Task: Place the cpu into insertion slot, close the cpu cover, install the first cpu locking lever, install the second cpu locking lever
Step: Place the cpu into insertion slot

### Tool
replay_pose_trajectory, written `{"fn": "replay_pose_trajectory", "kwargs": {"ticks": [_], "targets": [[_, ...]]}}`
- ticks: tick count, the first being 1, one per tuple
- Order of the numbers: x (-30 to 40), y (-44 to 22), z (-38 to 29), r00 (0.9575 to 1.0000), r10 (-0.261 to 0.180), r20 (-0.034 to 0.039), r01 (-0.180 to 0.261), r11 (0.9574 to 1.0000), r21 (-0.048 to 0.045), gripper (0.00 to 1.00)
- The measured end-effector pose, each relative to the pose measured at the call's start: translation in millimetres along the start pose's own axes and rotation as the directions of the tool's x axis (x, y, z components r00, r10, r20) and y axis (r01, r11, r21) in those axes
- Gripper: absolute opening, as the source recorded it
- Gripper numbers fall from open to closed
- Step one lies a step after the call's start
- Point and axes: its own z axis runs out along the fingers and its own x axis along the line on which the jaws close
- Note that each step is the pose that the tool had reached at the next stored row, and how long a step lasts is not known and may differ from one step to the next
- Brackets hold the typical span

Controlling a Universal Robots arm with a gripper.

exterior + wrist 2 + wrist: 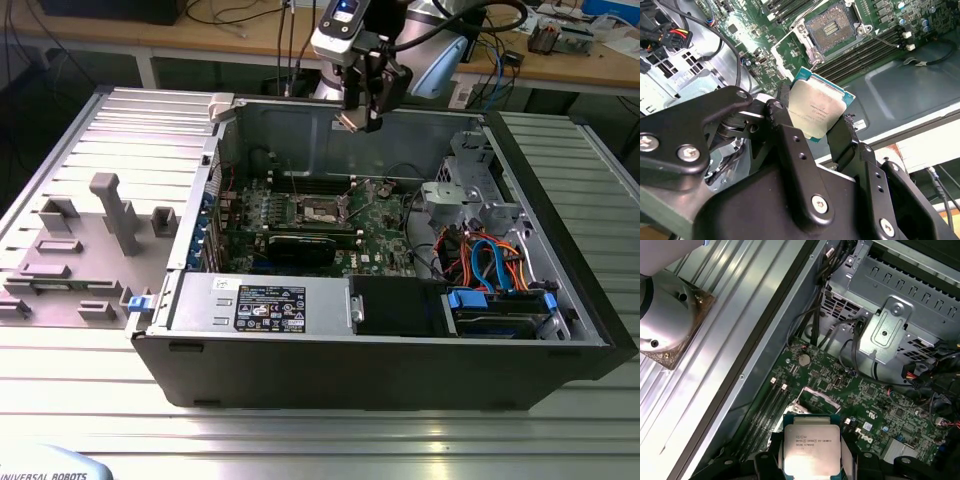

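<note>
The gripper [815, 120] is clenched on the cpu [819, 102]. Two black fingers [840, 137] press the chip at opposite edges, so its silver-grey top is left free. I judge this is on purpose, since an edge grip keeps the pads off the contact side (which is turned away from both wrist views). In the exterior view the arm hangs high over the far wall of the computer case [300, 375], w/ the chip under it in the air. The cpu is therefore not seated; it is well apart from the insertion slot [832, 27].

The slot sits on the green motherboard [385, 225], between rows of long memory slots [875, 47]. Its dark centre lies bare inside the silver rim, so it looks ready to receive the chip. The case lies on its side w/ the panel off, prob. so that the board faces up and can be reached from above. Near the slot there is a black graphics card [300, 245], and at the exterior view's right a drive cage [890, 325] and blue and orange cables [490, 262].

The case rests on a ridged aluminium table [320, 440]. Grey fixture blocks [112, 212] stand on it at the exterior view's left. Behind is a wooden bench [250, 40] w/ cables and misc. electronics, so the room seems to be a lab or workshop.
</note>
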Motion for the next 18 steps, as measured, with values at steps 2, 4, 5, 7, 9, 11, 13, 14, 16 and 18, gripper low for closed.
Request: {"fn": "replay_pose_trajectory", "kwargs": {"ticks": [2,4,5,7,9,11,13,14,16,18], "targets": [[0.0,0.0,0.3,1.0000,0.010,0.0009,-0.010,1.0000,-0.0002,0.54],[0.0,0.0,0.7,0.9997,0.023,0.0020,-0.023,0.9997,-0.0004,0.54],[0.0,-0.1,0.9,0.9996,0.029,0.0026,-0.029,0.9996,-0.0006,0.54],[0.0,-0.1,1.2,0.9993,0.037,0.0032,-0.037,0.9993,-0.0007,0.54],[0.0,-0.2,1.4,0.9990,0.045,0.0039,-0.045,0.9990,-0.0008,0.54],[0.3,-0.8,1.6,0.9987,0.051,0.0045,-0.051,0.9987,-0.0009,0.54],[1.5,-2.9,1.6,0.9987,0.050,0.0044,-0.050,0.9987,-0.0011,0.54],[2.1,-3.9,1.6,0.9987,0.051,0.0044,-0.051,0.9987,-0.0012,0.54],[2.5,-4.7,1.5,0.9984,0.057,0.0049,-0.057,0.9984,-0.0011,0.54],[2.4,-4.8,1.5,0.9959,0.090,0.0078,-0.090,0.9960,-0.0019,0.54]]}}
